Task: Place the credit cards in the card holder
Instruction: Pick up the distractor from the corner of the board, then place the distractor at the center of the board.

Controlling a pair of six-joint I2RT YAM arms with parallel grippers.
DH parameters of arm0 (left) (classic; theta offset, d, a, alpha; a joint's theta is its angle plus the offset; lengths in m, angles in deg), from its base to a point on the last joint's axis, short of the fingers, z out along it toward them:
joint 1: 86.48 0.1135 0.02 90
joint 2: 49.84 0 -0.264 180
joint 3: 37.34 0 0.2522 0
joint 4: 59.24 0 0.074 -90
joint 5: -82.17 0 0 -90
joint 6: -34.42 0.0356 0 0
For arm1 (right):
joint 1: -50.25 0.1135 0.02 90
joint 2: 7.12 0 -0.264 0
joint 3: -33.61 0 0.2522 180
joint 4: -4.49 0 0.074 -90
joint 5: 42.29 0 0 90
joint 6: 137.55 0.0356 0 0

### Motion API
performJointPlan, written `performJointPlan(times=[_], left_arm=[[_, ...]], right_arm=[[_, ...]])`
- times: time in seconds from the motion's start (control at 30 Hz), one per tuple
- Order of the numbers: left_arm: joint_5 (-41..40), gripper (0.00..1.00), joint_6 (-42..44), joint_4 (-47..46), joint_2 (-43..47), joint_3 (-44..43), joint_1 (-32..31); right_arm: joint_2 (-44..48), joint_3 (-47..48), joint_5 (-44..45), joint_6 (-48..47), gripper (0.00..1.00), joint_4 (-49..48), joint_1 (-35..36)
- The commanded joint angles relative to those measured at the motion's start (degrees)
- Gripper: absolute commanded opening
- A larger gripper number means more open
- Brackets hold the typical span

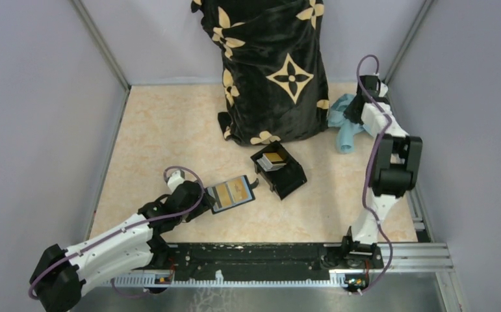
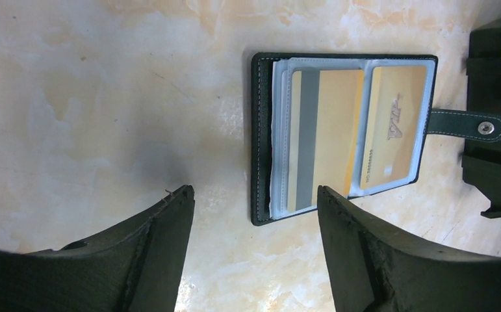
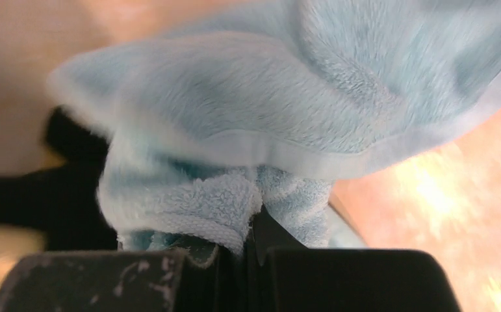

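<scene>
The card holder (image 2: 345, 130) lies open and flat on the pale bench (image 2: 104, 97), its strap tab (image 2: 468, 123) pointing toward the black box (image 1: 279, 170) just beside it. Two orange-gold credit cards (image 2: 329, 140) sit side by side in its clear inner sleeves, one showing a dark stripe, the other printed lettering. The left tool (image 2: 254, 195) hovers low at the holder's near edge with its jaws standing wide, and nothing lies between them. In the top view a further gold card (image 1: 273, 160) rests in the slotted black box. Far back on the right, the right tool (image 3: 251, 244) is closed tight, pinching a fold of the light blue cloth (image 3: 247, 130) beside the black fabric with gold flowers (image 1: 270, 65), well apart from the holder
</scene>
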Motion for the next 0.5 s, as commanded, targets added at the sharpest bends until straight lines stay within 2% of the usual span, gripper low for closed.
performJointPlan(times=[0.0, 0.13, 0.23, 0.37, 0.47], left_arm=[[-2.8, 0.76, 1.1, 1.0, 1.2, -2.5, -0.3], [-3.5, 0.76, 1.4, 1.0, 1.7, -3.3, -0.3], [-3.6, 0.76, 0.9, 1.0, 2.1, -2.9, -0.3], [-3.7, 0.76, -0.1, 0.6, 3.5, -1.5, -0.4], [-4.5, 0.76, -0.8, 0.6, 5.0, -0.6, -0.4]], right_arm=[[23.9, -5.3, 1.8, -0.7, 0.00, -8.2, 5.4], [37.6, -11.0, 4.8, -2.9, 0.00, -9.6, 14.5], [43.2, -12.1, 3.8, -4.5, 0.00, -10.9, 22.7], [40.5, -8.5, 0.7, -6.7, 0.00, -11.6, 33.8], [31.8, -3.8, -2.8, -8.4, 0.00, -13.4, 40.8]])
